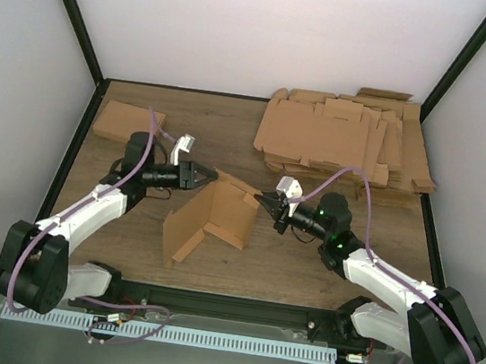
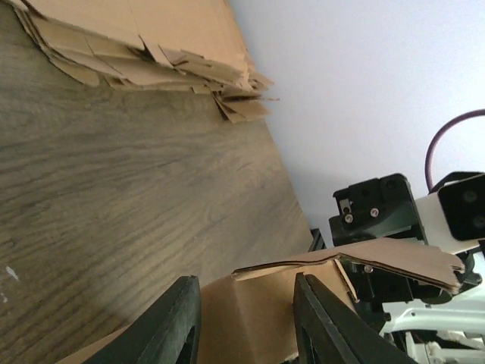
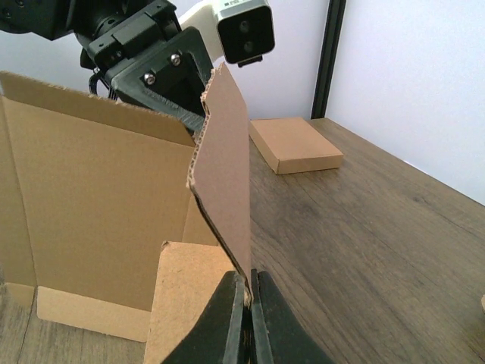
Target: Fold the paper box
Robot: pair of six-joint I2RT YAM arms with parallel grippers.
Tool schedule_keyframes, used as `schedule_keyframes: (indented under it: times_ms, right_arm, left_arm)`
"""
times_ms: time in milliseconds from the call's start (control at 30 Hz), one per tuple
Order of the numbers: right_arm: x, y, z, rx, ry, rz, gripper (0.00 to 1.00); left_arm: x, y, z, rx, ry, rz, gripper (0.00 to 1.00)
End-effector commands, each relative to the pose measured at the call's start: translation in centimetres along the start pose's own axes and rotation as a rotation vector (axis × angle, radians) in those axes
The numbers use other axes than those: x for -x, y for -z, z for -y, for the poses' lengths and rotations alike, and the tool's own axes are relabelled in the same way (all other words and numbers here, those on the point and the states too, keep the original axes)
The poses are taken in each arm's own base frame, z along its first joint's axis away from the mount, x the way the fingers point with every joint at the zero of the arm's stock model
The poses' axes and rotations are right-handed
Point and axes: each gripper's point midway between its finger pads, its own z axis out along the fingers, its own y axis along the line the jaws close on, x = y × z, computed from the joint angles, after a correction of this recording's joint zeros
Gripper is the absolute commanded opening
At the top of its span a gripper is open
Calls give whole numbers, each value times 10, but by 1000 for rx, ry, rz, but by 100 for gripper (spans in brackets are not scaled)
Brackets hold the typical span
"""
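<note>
The paper box [image 1: 211, 218] stands half-folded mid-table, its walls upright and open toward the front. My left gripper [image 1: 210, 176] is open at the box's upper left corner; in the left wrist view its fingers [image 2: 178, 322] stand wide apart with the cardboard wall [image 2: 258, 303] just beyond them. My right gripper [image 1: 265, 201] is shut on the box's right side flap; in the right wrist view the gripper [image 3: 246, 303] pinches the near edge of the upright flap [image 3: 227, 167]. The right arm's gripper mount shows behind the flap in the left wrist view [image 2: 379, 212].
A stack of flat cardboard blanks [image 1: 349, 138] lies at the back right and also shows in the left wrist view [image 2: 144, 45]. A closed, folded box [image 1: 127, 122] lies at the back left and shows in the right wrist view [image 3: 295, 144]. Black frame posts rise at both back corners.
</note>
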Motion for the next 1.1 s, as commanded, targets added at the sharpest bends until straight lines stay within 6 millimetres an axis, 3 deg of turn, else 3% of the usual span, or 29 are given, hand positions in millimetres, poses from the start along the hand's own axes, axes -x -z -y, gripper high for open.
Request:
schedule_keyframes:
  times_ms: [0,200,400,733,1067]
  right_arm:
    - [-18,-2,-6,27,-21,-59,1]
    - [-16,-2,-6,29,-26,-64,3]
    - [-8,1,-8,27,-44,-63,11]
    - [-3,4,-9,31,-62,-66,14]
    - [20,10,-11,28,-102,-64,21]
  left_arm:
    - [-4,-9,14,-45,-61,-44,37]
    - [-6,-9,6,1,-76,-59,29]
    - [-12,-8,-1,30,-85,-78,20]
    - [-17,-8,-1,34,-96,-97,19]
    - [-26,-9,-1,45,-116,-126,19]
